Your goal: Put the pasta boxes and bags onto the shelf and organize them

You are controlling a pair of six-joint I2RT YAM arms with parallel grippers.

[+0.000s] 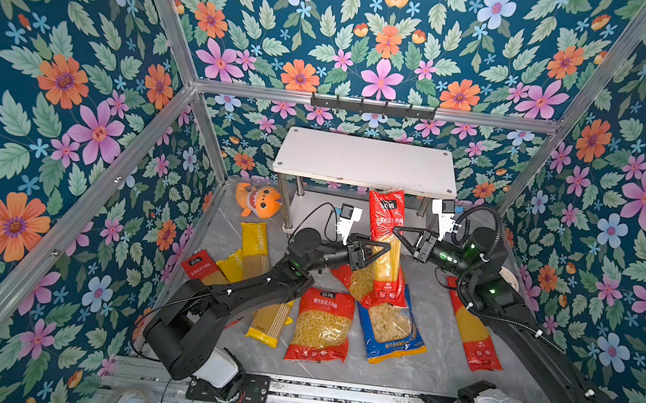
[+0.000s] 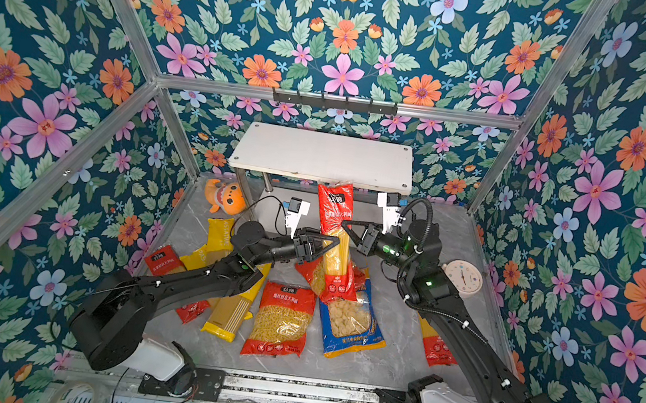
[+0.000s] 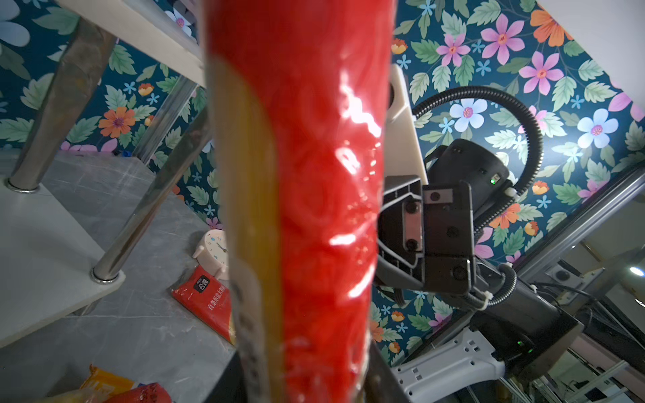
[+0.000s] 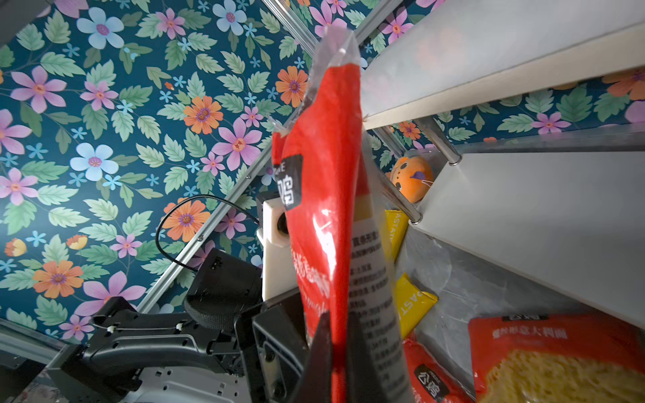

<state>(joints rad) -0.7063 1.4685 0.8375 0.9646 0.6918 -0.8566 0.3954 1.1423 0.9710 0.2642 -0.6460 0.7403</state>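
A long red spaghetti pack [image 1: 387,219] stands upright in front of the shelf [image 1: 368,162]; its top end reaches the upper board's front edge. My left gripper [image 1: 379,255] is closing round its middle, and the pack [image 3: 314,209] fills the left wrist view. From the right, my right gripper [image 1: 398,233] is shut on the pack's thin side seam [image 4: 340,244]. On the table lie yellow packs [image 1: 255,246] [image 1: 271,321], red short-pasta bags [image 1: 322,326] [image 1: 357,282], a blue-and-yellow bag [image 1: 390,324] and red spaghetti packs [image 1: 472,334] [image 1: 200,267].
An orange plush toy [image 1: 258,201] sits left of the shelf's chrome legs [image 1: 283,202]. A small white clock [image 2: 462,278] stands by the right wall behind my right arm. A black hook rail [image 1: 373,106] hangs on the back frame bar. Floral walls close three sides.
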